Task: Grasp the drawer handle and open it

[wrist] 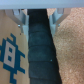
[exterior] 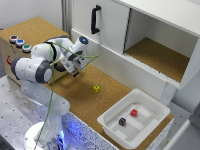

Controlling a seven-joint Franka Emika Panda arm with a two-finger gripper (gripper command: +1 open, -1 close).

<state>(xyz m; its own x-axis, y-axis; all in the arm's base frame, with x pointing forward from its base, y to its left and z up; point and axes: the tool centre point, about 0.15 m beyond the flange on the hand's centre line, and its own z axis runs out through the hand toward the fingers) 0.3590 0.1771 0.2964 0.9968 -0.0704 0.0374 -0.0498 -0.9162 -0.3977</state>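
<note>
We see the gripper low over the desk, jaws closed on the dark drawer handle beside the box. It looks rigid, ribbed, grippy; we'd pull steadily.

Cork tabletop running along white cabinet front. Yellow die on cork, alone, well apart from tray. White tray at tabletop end toward exterior view's right. Red cube and dark purple cube inside tray, near each other, not touching. Three buttons on box top at exterior view's left: blue, blue, green. Open cabinet compartment with cork floor.
</note>
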